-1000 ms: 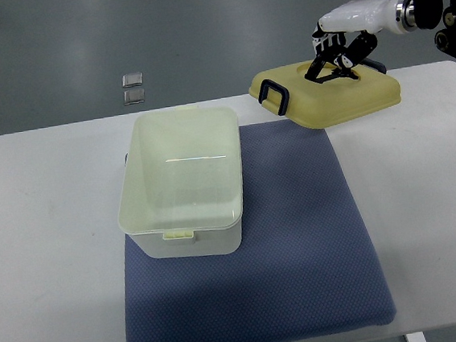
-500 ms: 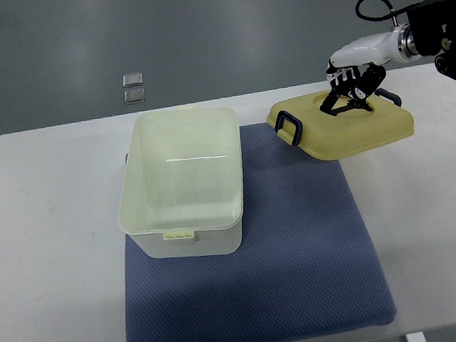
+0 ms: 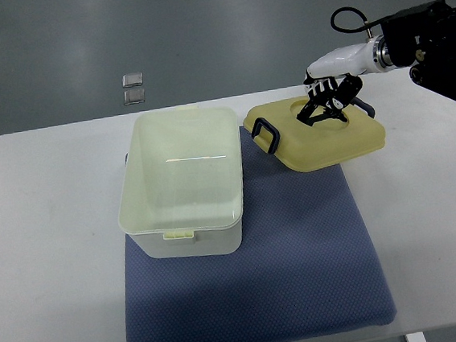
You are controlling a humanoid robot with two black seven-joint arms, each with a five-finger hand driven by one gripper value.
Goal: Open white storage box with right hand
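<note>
The white storage box (image 3: 182, 182) stands open and empty on the left part of a blue mat (image 3: 300, 253). Its pale yellow lid (image 3: 317, 132), with dark clip handles at its ends, is held tilted in the air to the right of the box, partly over the mat's far right corner. My right hand (image 3: 326, 103) reaches in from the upper right, its black fingers curled into the recess on top of the lid. The left arm does not show.
The white table (image 3: 52, 269) carries the mat and the box. Two small shiny squares (image 3: 133, 88) lie on the grey floor beyond the table's far edge. The dark bulk of my right arm (image 3: 434, 42) hangs over the far right corner.
The lid, held by my right hand, swung right and down, then came back left toward the box. It now sits lower, with its left handle close to the box's right rim.
</note>
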